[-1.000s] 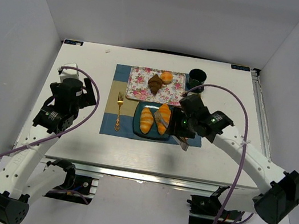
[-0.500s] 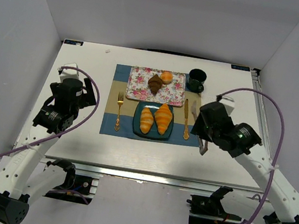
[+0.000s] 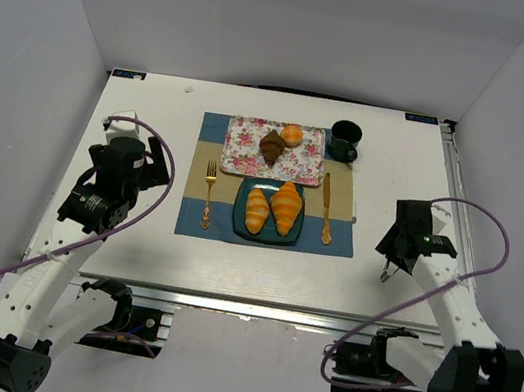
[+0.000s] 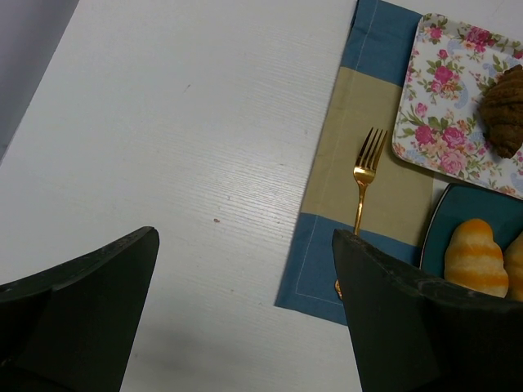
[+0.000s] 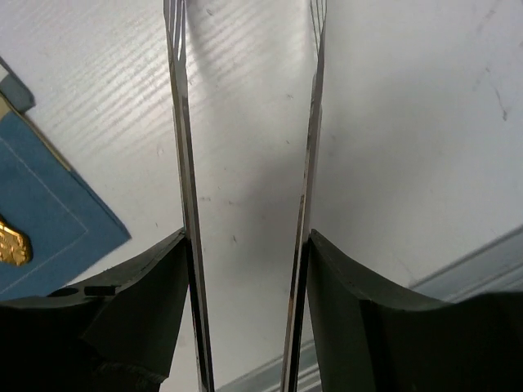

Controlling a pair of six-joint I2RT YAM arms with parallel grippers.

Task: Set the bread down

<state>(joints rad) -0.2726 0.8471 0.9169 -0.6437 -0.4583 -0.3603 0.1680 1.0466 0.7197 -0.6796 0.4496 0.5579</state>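
From above, the bread is two golden croissants lying side by side, touching, on the plate. The plate sits on the mat between fork and knife, like a place setting. The tray beyond it holds the dark croissant and bun, with the cup at its right. Both croissants being on the plate, the placing looks done. The left arm hangs over bare desk, well left of the mat. The right arm is over the desk right of the mat, well apart from the plate, probably so it blocks nothing.

From the left wrist, the left jaws are spread wide with nothing between them, only desk. Past them lie the fork, the mat, the tray and the plate, with one croissant in full view.

From the right wrist, the right jaws carry thin metal fingers that stand parted, gripping nothing. Bare desk shows between them, and the mat's corner is at the left.
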